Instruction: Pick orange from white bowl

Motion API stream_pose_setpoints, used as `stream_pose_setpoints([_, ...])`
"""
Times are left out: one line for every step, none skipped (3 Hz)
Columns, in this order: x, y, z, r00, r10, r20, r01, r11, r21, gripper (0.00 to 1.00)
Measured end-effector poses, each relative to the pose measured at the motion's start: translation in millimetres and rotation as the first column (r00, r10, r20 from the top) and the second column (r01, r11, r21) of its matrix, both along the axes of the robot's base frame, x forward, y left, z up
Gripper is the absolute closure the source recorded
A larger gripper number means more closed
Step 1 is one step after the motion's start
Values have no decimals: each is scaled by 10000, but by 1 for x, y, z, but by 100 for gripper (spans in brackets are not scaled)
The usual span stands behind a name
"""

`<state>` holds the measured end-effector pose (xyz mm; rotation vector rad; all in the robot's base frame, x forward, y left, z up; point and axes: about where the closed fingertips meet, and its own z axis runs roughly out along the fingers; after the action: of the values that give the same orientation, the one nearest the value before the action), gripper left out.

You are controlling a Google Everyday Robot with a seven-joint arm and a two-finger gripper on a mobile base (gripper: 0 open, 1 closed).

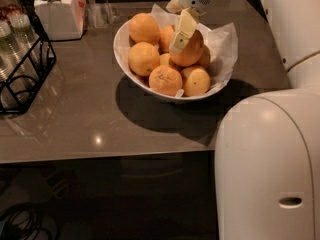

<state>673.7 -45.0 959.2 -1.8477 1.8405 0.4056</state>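
The white bowl (120, 48), lined with crinkled white paper, stands on the grey table and holds several oranges. My gripper (187, 38) reaches down into it from the upper right. One cream finger (181, 31) lies against the front of the orange (195, 52), the large, smooth one at the bowl's middle right. The other finger shows above the fruit. The gripper is open at this orange, which still sits among the others, resting on a smaller one (196, 81).
Other oranges lie at the bowl's left (143, 58), back (144, 28) and front, one with dark specks (165, 80). A white lidded jar (56, 11) and a black wire rack (22, 69) stand at the left. My white arm (265, 164) fills the lower right.
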Motion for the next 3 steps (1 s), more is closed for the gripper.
stream_pose_setpoints([-18,-27,11,9958,-896,-159,897,9959,75,0])
stream_pose_setpoints([-53,-41,6,9853,-1428,-937,1427,9897,-72,0])
stream_pose_setpoints([-73,-41,-12,9740,-1366,-1805,1494,9870,593,0])
